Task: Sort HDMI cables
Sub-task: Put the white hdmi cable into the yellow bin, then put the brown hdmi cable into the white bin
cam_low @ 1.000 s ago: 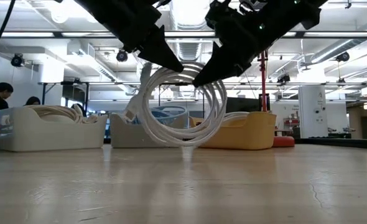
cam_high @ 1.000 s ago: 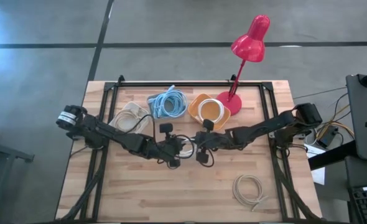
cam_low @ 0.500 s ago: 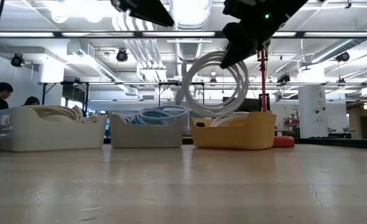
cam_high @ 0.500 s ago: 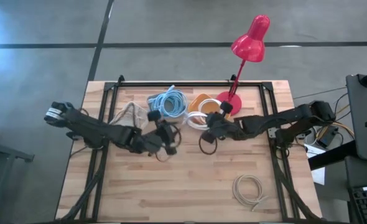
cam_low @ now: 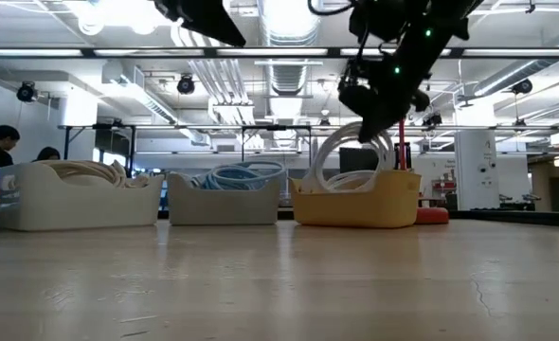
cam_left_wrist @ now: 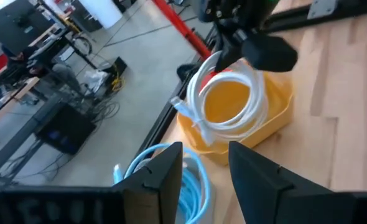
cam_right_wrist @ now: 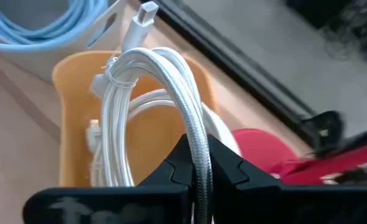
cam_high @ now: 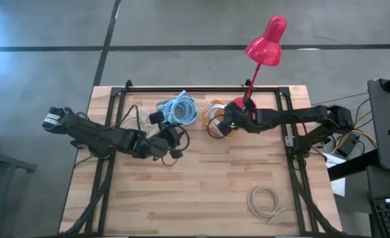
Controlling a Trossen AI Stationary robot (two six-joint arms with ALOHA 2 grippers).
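My right gripper (cam_right_wrist: pixel 199 171) is shut on a white coiled cable (cam_low: pixel 348 156) over the orange bin (cam_low: pixel 355 206), at the table's far edge (cam_high: pixel 223 125). Another white coil (cam_right_wrist: pixel 99 143) lies inside that bin. Light blue coils (cam_high: pixel 179 108) fill the grey bin next to it, and beige coils (cam_high: pixel 137 119) fill the white bin on the left. One tan coil (cam_high: pixel 264 199) lies flat on the table near the right front. My left gripper (cam_left_wrist: pixel 205 177) is open and holds nothing; it hangs high in front of the blue bin (cam_high: pixel 174 140). My right gripper pinches the white coil's upper arc (cam_right_wrist: pixel 196 134) between its two fingers, which lie across the bundled strands. It comes from above, slanting toward the far edge. The coil hangs upright below the fingers, its lower part (cam_low: pixel 341 185) down behind the orange bin's wall; whether it rests there is hidden.
A red desk lamp stands with its base (cam_high: pixel 241 106) right beside the orange bin, its head (cam_high: pixel 266 41) past the far edge. The three bins line the far side. Bare wood stretches across the middle and near side (cam_high: pixel 195 192).
Both grippers were at the white coil over the table's middle. My left gripper has come off it and drawn back up and to the left. My right gripper has carried the coil up and toward the far edge, then lowered it into the orange bin.
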